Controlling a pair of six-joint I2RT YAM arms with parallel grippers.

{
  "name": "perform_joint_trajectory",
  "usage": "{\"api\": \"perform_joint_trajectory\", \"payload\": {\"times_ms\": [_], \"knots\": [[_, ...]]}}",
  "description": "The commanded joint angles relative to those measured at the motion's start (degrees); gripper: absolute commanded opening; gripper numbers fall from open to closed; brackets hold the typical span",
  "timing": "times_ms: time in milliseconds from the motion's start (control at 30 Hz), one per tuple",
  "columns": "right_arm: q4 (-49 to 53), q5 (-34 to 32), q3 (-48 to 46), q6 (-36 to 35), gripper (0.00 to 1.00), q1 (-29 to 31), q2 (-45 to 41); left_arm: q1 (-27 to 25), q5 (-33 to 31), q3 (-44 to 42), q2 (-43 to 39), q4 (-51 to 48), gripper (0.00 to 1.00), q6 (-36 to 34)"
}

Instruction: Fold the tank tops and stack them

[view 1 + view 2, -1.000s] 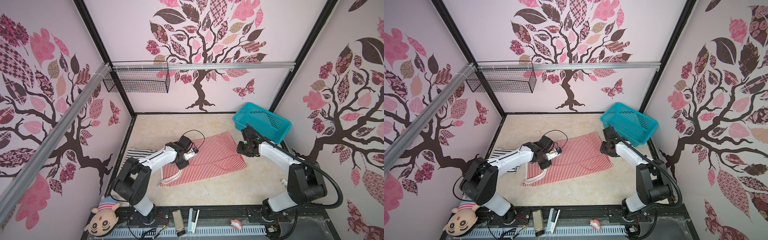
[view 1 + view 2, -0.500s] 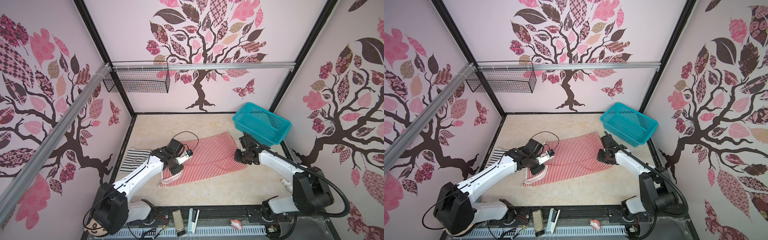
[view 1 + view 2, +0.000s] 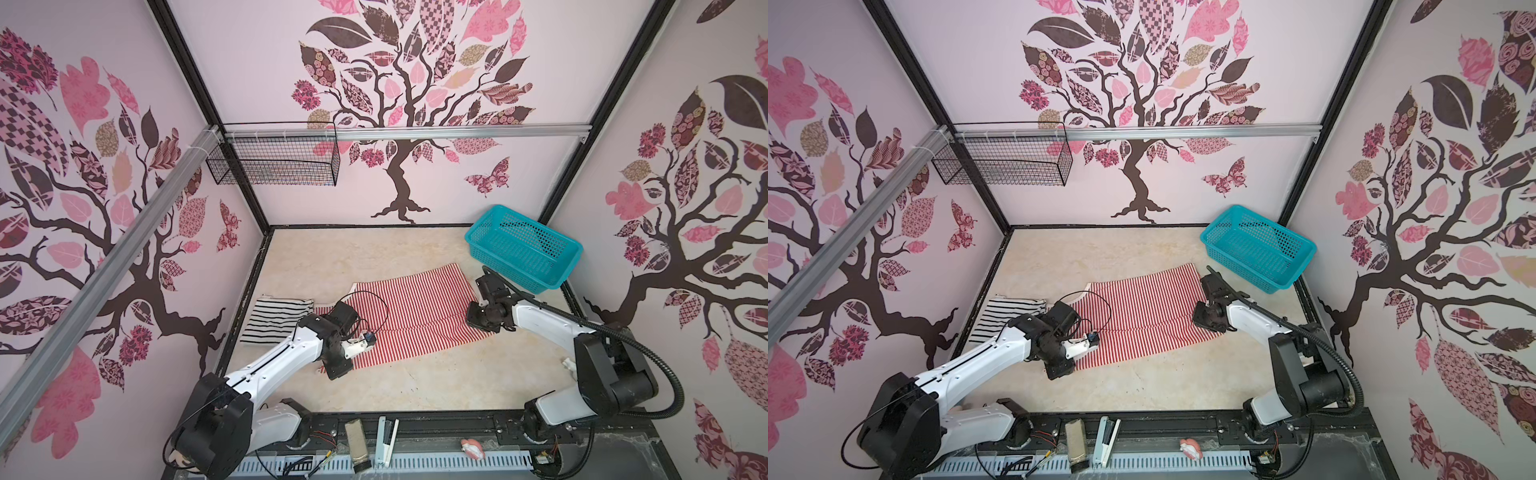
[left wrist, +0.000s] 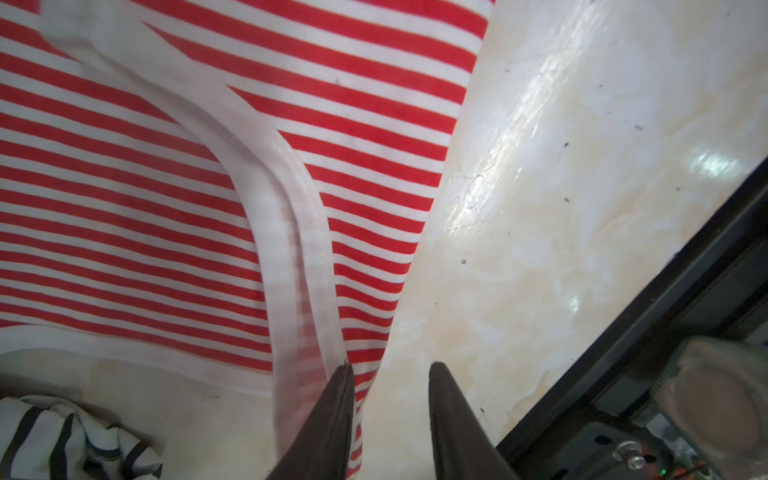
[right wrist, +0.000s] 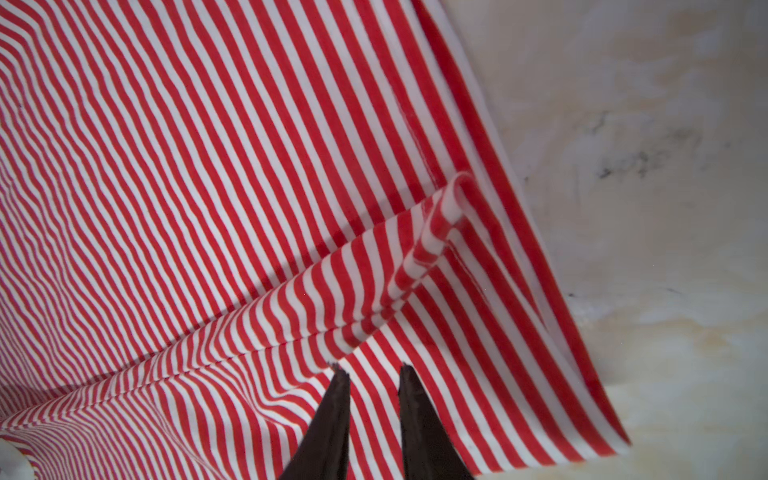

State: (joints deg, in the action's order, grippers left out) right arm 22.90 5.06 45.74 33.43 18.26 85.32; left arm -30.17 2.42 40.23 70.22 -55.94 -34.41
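The red-and-white tank top (image 3: 415, 307) (image 3: 1142, 311) lies spread flat mid-table, straps toward the left. The black-and-white tank top (image 3: 276, 318) (image 3: 1007, 316) lies folded at its left end. My left gripper (image 3: 336, 372) (image 4: 390, 365) is low at the near-left strap corner, open: one finger rests on the pale strap trim (image 4: 307, 291) and bare floor shows in the gap. My right gripper (image 3: 478, 321) (image 5: 370, 368) hovers over the near-right hem corner. Its jaws stand slightly apart with flat stripes showing between them. A small raised fold (image 5: 415, 249) sits just past the fingertips.
A teal plastic basket (image 3: 523, 249) stands at the back right, close behind the right arm. A black wire basket (image 3: 274, 162) hangs on the back-left rail. Small tools (image 3: 386, 440) lie along the front rail, and a black frame edge (image 4: 665, 332) runs beside the left gripper.
The left gripper has shifted slightly toward the front, to the top's near-left strap corner. The right gripper has slid forward along the right hem, and its jaws are narrower.
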Motion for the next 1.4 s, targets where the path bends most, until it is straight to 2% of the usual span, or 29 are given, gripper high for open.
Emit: {"api": "perform_joint_trajectory", "payload": {"times_ms": [0,233,400,567,700,1033,1133,1200,1300,1367], "knots": [[0.7,-0.6,-1.1,0.4,0.27,0.2,0.2,1.3,-2.8,-1.9,1.4,2.4,0.34,-1.6],[1.0,-3.0,-3.1,0.5,0.29,0.2,-0.5,11.1,-2.2,0.0,5.9,3.5,0.34,-4.5],[1.5,-4.9,-4.0,0.7,0.33,0.2,-0.4,15.5,-2.0,-0.9,7.7,3.1,0.34,-8.0],[2.7,-6.5,-5.3,1.4,0.36,0.2,-2.0,16.1,-1.2,-2.7,9.3,4.5,0.34,-9.5],[5.4,-10.6,-7.4,3.4,0.37,-0.1,-5.7,16.1,-1.8,-3.2,11.1,5.4,0.34,-9.8],[7.7,-2.1,-13.3,6.7,0.39,-0.3,-18.5,17.3,-8.1,2.0,12.6,8.6,0.34,-9.7],[8.1,-1.0,-12.0,6.0,0.41,-0.2,-21.7,17.9,-3.7,6.8,11.3,4.0,0.35,-8.8],[8.9,-2.3,-9.9,5.1,0.43,-0.2,-21.8,17.8,1.6,10.8,9.5,0.3,0.36,-7.6],[8.8,-3.3,-6.9,3.7,0.45,-0.2,-18.9,17.0,7.0,15.7,8.1,-1.8,0.37,-4.4],[7.9,-3.9,-5.4,2.9,0.45,-0.5,-15.8,15.5,7.9,17.4,8.4,-1.2,0.37,-2.7]]}}
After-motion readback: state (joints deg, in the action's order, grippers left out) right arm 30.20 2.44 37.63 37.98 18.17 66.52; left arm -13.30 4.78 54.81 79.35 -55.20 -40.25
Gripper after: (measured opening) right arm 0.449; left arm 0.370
